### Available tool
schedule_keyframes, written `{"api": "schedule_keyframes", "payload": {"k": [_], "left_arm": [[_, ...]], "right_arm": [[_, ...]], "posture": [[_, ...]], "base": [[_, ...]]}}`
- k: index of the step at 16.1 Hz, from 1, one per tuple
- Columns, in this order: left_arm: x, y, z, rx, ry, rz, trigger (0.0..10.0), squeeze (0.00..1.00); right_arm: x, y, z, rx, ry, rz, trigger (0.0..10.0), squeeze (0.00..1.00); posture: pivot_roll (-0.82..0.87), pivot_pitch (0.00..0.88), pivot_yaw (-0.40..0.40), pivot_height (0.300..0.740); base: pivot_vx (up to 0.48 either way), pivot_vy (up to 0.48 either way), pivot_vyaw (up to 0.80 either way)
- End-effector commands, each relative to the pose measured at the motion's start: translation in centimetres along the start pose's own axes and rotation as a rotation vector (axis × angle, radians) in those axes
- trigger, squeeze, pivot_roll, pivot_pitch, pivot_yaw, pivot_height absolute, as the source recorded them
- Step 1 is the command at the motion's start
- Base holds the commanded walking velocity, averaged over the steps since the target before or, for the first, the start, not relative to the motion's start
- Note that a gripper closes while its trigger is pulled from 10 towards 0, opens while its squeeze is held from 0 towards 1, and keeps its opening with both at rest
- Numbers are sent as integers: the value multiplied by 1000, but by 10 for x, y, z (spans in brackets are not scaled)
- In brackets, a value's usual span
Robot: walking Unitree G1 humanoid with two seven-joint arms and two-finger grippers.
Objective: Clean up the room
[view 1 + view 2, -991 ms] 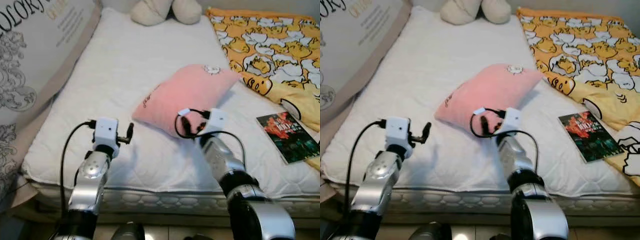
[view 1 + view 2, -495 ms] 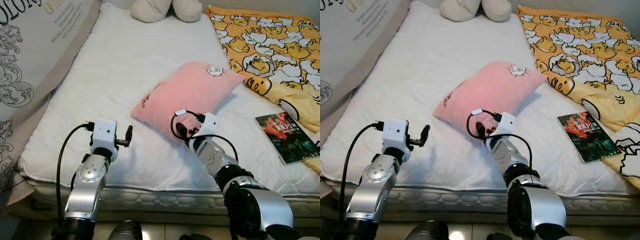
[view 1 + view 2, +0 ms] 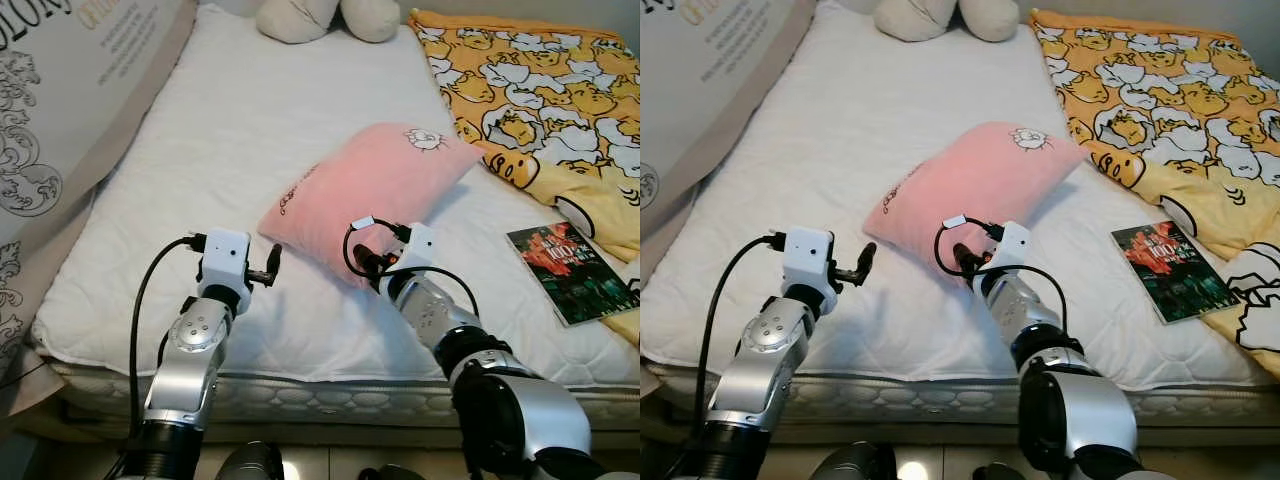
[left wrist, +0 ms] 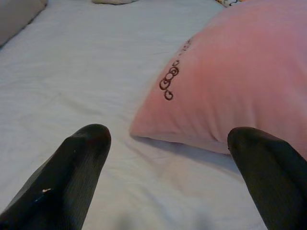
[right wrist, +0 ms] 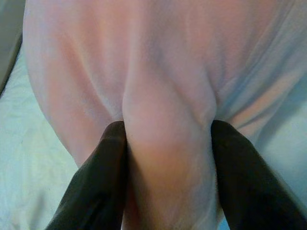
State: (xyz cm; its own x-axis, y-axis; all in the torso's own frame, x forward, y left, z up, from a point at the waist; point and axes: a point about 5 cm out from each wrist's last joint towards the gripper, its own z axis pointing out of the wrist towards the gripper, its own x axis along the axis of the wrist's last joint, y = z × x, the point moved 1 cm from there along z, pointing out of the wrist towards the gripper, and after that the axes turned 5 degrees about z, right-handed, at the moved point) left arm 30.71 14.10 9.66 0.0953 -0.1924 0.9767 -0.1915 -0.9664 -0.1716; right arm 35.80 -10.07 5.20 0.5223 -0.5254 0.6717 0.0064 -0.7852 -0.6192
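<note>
Bed: I see a white quilted mattress [image 3: 250, 150] across most of the head views, its near edge just before my arms.
Pillow: the pink pillow [image 3: 375, 190] lies near the middle of the bed, tilted, with a small embroidered face at its far corner and dark stitched lettering near its left edge.
Right gripper: my right gripper [image 5: 165, 158] is at the pillow's near edge; its fingers [image 5: 103, 172] pinch a fold of the pink fabric between them.
Left gripper: my left gripper [image 4: 168, 163] hangs over the mattress just left of the pillow's near corner, fingers [image 4: 72, 167] wide apart, gripping nothing.
Blanket: a yellow duck-print blanket [image 3: 540, 90] covers the bed's far right side.
Book: a dark-covered book [image 3: 570, 270] lies flat on the mattress, right of the pillow, just beside the blanket's edge.
Plush: a cream plush toy [image 3: 325, 18] sits at the far end.
Left side: a large printed cushion [image 3: 60, 110] leans along the bed's left edge.
</note>
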Motion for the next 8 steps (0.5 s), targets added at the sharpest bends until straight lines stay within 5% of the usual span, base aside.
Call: {"api": "schedule_keyframes", "payload": {"k": [1,3,5,8], "left_arm": [[0,6,3,-20,-12,-11,10000,514],[0,9,4,-38,-8,-24,10000,478],[-4,11,1,-66,-3,-34,10000,129],[-11,5,-9,-71,24,2,10000,0]], "right_arm": [[-5,6,-3,11,-41,-21,0,0],[2,13,-7,29,-28,-87,0,0],[16,28,-19,27,41,-210,0,0],[22,36,-44,64,114,-355,0,0]], "posture": [[102,64,-20,727],[94,61,-20,727],[78,55,-20,727],[53,47,-13,727]], "base": [[0,0,0],[0,0,0],[0,0,0],[0,0,0]]}}
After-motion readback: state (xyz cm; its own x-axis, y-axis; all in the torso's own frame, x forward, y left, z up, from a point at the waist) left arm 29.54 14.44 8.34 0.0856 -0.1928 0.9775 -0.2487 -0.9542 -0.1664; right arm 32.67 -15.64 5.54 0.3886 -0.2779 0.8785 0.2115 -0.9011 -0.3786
